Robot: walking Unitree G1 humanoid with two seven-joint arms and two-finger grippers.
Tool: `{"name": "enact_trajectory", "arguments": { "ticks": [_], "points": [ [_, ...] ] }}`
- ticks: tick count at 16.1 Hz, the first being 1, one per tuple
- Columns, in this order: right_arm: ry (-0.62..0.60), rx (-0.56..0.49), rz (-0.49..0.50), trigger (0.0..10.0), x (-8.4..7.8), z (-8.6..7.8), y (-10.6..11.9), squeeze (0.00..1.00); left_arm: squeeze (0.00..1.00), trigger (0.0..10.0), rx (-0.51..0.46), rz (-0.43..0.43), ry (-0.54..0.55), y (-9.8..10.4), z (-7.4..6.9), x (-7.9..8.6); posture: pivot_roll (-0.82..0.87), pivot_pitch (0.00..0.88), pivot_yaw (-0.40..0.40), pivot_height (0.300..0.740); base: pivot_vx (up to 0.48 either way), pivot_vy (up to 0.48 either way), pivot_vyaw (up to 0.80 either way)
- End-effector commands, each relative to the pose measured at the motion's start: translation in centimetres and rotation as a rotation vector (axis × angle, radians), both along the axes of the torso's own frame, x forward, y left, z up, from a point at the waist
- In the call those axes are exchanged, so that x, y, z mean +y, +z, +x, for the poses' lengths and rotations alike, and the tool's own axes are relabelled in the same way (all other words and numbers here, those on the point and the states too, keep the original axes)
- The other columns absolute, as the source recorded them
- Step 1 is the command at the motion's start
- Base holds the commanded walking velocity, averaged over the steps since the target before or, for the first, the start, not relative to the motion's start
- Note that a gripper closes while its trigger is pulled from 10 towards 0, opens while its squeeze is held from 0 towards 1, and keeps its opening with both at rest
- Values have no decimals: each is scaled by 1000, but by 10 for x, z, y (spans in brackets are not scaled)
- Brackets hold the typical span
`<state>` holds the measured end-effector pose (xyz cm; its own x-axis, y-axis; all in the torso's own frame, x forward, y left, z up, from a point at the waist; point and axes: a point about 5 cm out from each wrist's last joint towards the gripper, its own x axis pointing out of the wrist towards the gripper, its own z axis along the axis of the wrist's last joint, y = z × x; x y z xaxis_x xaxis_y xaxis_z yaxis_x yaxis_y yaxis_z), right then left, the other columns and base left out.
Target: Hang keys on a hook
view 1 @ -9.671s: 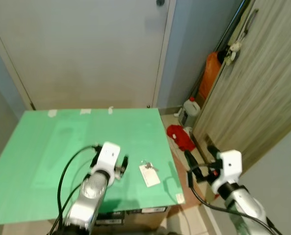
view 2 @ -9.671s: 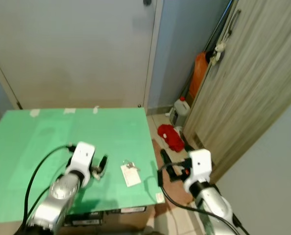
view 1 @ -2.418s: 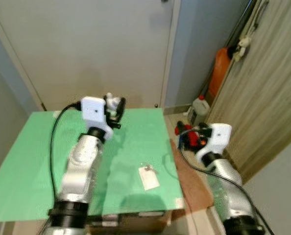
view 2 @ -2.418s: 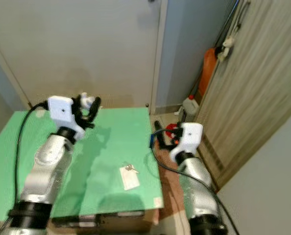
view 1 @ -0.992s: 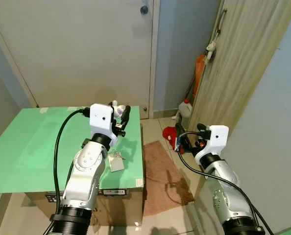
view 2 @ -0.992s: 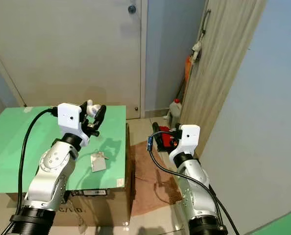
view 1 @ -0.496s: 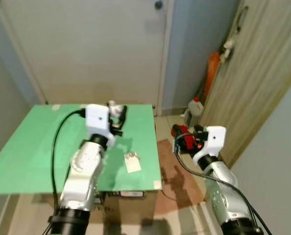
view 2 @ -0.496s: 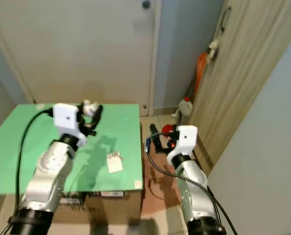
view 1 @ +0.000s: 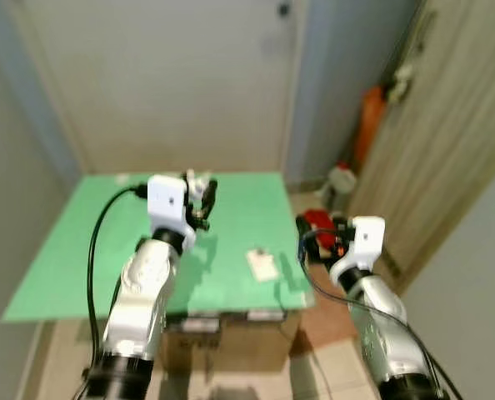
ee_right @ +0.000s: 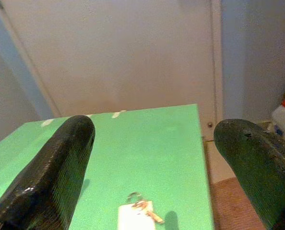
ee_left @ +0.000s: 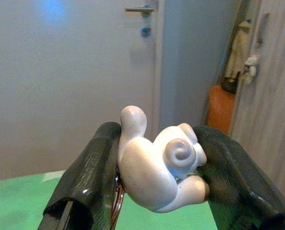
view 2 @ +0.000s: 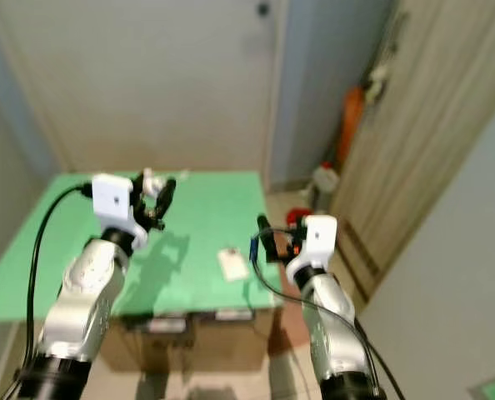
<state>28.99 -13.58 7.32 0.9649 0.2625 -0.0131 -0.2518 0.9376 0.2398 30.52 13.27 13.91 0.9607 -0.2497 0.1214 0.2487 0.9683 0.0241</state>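
You can find the keys (view 1: 262, 263) lying flat on the green table top, near its right front corner, with a white rectangular tag attached. A white snail-shaped hook (ee_left: 157, 165) with a metal ring beneath it is clamped between two black fingers.

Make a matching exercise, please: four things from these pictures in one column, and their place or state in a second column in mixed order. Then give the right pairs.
Things
1. left claw
2. right claw
3. keys with white tag
4. orange object

Places or states
A. lying on the green table
B. open, holding nothing
C. standing on the floor by the wooden panel
D. shut on a white snail figure

Pairs: 1-D, 2-B, 3-A, 4-C
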Motion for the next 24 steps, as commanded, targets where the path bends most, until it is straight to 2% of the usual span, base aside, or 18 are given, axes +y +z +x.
{"name": "enact_trajectory", "arguments": {
  "ticks": [1,4,6,8,12,15,24],
  "points": [
    [-19,-4,1,10000,-5,1,3,0,0,0,-7,-2,-6,3,0,-3,-66,0,21,717,0,0,0],
    [-23,2,1,10000,-7,0,2,0,0,0,-11,-32,-19,5,-1,-5,-69,0,20,717,0,0,0],
    [-26,8,2,10000,-8,-1,1,0,0,0,-8,-91,-16,7,-1,-4,-69,0,19,717,0,0,0],
    [-32,14,6,10000,-9,-1,0,0,0,235,-15,-96,-21,10,-1,-6,-69,0,18,717,0,0,0],
    [-37,25,13,10000,-10,0,-2,0,0,0,-15,-130,-30,15,-2,-8,-67,0,17,717,-67,0,0],
    [-40,30,15,10000,-11,0,-3,0,0,0,-23,-117,-23,17,-2,-7,-67,0,15,717,-288,0,0],
    [-39,39,9,10000,-11,1,-4,0,0,0,-21,-85,-22,15,-3,-6,-66,0,8,717,0,0,0]
  ]
}}
